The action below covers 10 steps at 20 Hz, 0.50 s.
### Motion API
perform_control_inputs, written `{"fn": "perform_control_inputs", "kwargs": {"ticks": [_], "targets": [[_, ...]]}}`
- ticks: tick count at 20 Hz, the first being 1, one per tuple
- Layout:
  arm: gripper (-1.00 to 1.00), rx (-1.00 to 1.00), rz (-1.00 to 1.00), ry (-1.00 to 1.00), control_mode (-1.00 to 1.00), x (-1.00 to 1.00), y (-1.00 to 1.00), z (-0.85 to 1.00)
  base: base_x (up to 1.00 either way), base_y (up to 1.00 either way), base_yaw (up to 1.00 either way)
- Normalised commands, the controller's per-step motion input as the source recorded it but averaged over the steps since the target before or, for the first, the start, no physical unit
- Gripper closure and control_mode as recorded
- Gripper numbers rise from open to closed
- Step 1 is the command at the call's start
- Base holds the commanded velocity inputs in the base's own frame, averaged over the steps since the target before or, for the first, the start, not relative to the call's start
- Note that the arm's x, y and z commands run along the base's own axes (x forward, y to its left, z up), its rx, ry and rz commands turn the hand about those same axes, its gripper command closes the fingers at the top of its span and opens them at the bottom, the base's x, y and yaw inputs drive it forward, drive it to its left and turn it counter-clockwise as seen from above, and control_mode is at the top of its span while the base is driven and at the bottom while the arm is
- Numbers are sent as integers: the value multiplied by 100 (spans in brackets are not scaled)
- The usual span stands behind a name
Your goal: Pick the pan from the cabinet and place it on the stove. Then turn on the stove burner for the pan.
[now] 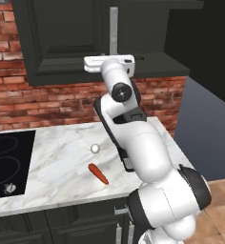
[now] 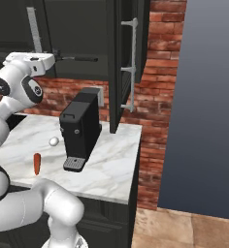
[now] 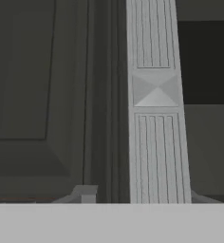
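The gripper (image 3: 137, 201) sat at the cabinet's (image 1: 62, 43) brushed-silver bar handle (image 3: 154, 109), its fingers narrowed to either side of it; actual contact could not be told. The right door (image 2: 117, 63) stood swung out. The stove (image 1: 9, 162) lay at the desk's (image 1: 62, 162) left end.

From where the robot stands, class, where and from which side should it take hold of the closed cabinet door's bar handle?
Grip the vertical bar handle low on its shaft, from straight in front. It stands proud of the door, so one finger fits on each side.
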Motion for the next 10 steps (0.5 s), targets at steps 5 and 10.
{"fn": "perform_control_inputs", "kwargs": {"ticks": [5,10], "targets": [[100,-3,0,4,-100,-9,19,0,0,0,0],[100,-4,0,1,-100,-43,37,0,0,0,0]]}}
